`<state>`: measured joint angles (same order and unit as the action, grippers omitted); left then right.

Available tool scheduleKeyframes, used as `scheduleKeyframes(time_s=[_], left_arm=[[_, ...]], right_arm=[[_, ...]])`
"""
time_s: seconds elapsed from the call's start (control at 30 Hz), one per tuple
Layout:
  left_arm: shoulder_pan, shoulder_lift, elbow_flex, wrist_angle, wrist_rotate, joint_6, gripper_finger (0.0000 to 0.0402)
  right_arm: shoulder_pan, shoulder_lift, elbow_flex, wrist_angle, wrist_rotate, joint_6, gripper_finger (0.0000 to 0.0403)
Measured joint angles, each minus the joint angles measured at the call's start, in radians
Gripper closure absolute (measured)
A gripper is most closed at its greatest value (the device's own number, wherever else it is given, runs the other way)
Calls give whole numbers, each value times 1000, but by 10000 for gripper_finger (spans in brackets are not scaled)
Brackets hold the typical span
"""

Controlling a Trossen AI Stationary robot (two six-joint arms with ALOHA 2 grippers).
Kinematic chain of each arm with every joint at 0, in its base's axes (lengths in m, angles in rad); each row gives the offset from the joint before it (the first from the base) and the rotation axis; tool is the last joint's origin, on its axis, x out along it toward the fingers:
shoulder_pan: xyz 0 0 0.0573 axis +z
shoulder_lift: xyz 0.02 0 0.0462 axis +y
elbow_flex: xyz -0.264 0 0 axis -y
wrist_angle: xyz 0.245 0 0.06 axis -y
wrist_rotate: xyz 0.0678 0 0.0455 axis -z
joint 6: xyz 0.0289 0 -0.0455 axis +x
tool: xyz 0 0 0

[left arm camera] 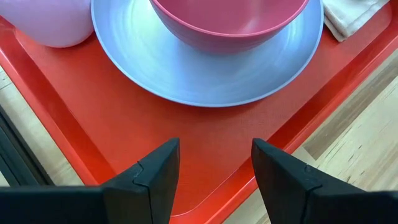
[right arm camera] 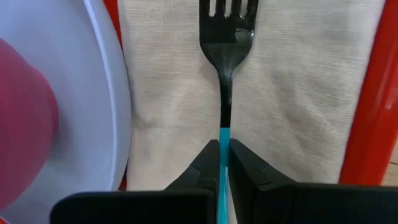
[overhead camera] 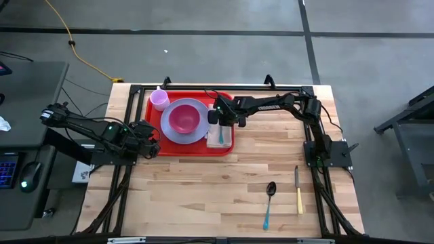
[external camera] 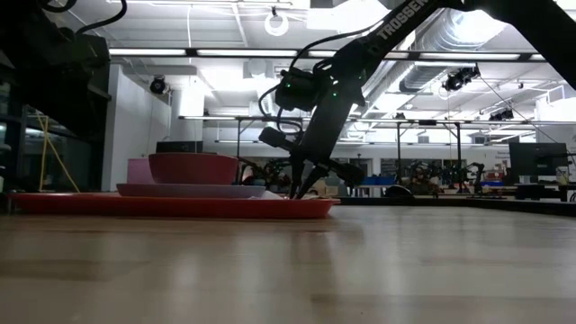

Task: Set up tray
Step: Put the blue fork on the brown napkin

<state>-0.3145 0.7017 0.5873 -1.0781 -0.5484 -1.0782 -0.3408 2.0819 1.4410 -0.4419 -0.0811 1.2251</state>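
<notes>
The red tray [overhead camera: 196, 148] lies at the table's far left. It carries a lavender plate [overhead camera: 196, 132] with a pink bowl [overhead camera: 183, 119], a pink cup [overhead camera: 159, 99] and a beige napkin [right arm camera: 292, 93] at its right end. A fork [right arm camera: 227, 37] with a dark head and a teal handle lies along the napkin. My right gripper [right arm camera: 224, 149] stands over the napkin [overhead camera: 218, 140], shut on the fork. My left gripper [left arm camera: 215, 162] is open at the tray's near left corner [left arm camera: 186, 143], its fingers on either side of that corner, touching nothing that shows. My right gripper pinches the fork's teal handle [right arm camera: 224, 138] between its two fingertips, just behind where the dark neck ends. The fingers come from above, pointing down [external camera: 301, 191]. The fork lies flat along the napkin, its tines pointing away from the fingers.
A teal-handled spoon [overhead camera: 269, 202] and a yellow-handled knife [overhead camera: 298, 191] lie on the bare wood at the table's near right. The plate's rim [right arm camera: 115, 93] is close beside the napkin, and the tray's raised rim [right arm camera: 367, 112] runs along its other side.
</notes>
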Motion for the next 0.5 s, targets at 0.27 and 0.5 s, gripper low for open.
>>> scheduleKeyframes(time_s=[0.27, 0.5], left_arm=[[0, 0, 0, 0, 0, 0, 174], [0, 0, 0, 2, 0, 20, 174]], right_arm=[[0, 0, 0, 0, -1, -20, 391], [-2, 0, 0, 0, -2, -21, 391]])
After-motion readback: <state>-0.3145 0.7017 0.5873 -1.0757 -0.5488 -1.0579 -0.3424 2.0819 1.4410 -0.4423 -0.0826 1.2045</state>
